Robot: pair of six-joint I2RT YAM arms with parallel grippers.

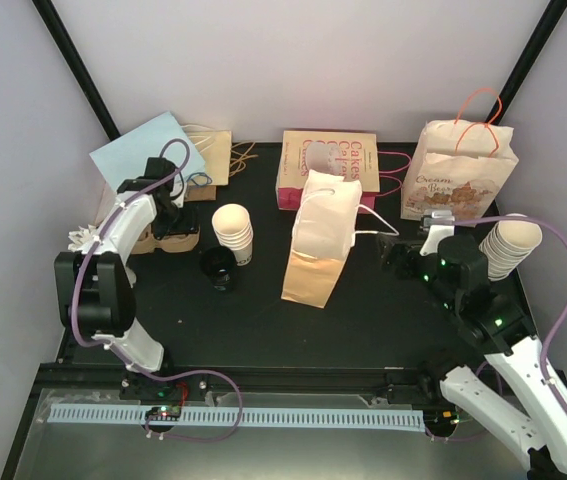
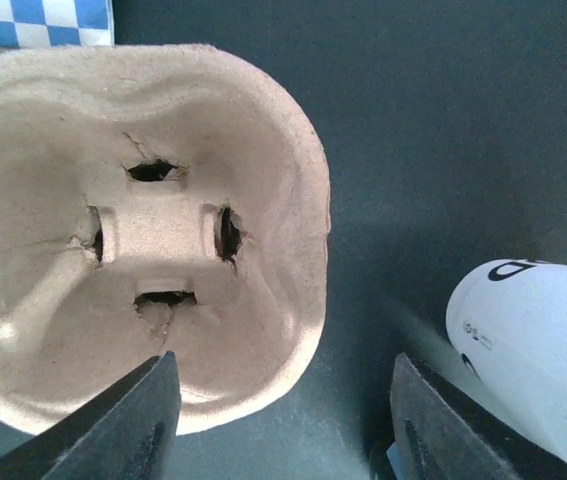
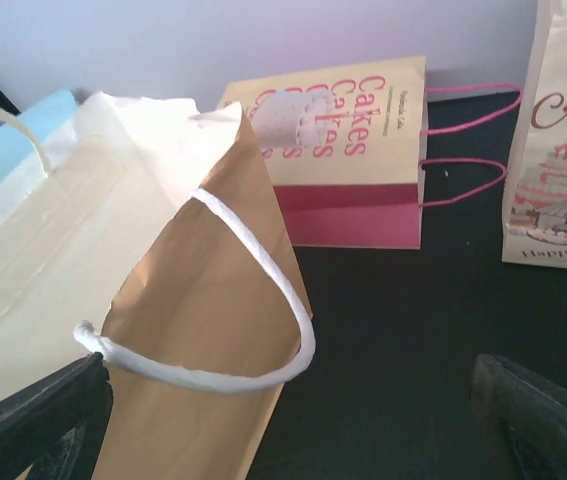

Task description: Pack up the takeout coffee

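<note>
Nearest, my left fingers [image 2: 133, 420] stand apart, clamped on nothing, poised at the near rim of the brown pulp cup carrier [image 2: 143, 230], probably to take it as the coffee's seat. Beside them a white rounded thing [image 2: 533, 340] with black print is cut off; I cannot name it. Over on the other side my right fingers [image 3: 533, 410] gape wide before the kraft bag [image 3: 193, 330], whose white handle [image 3: 263, 300] faces me. Farther off, a black cup stands on the tabletop [image 1: 363, 320] just beside a stack of cups [image 1: 233, 232].
</note>
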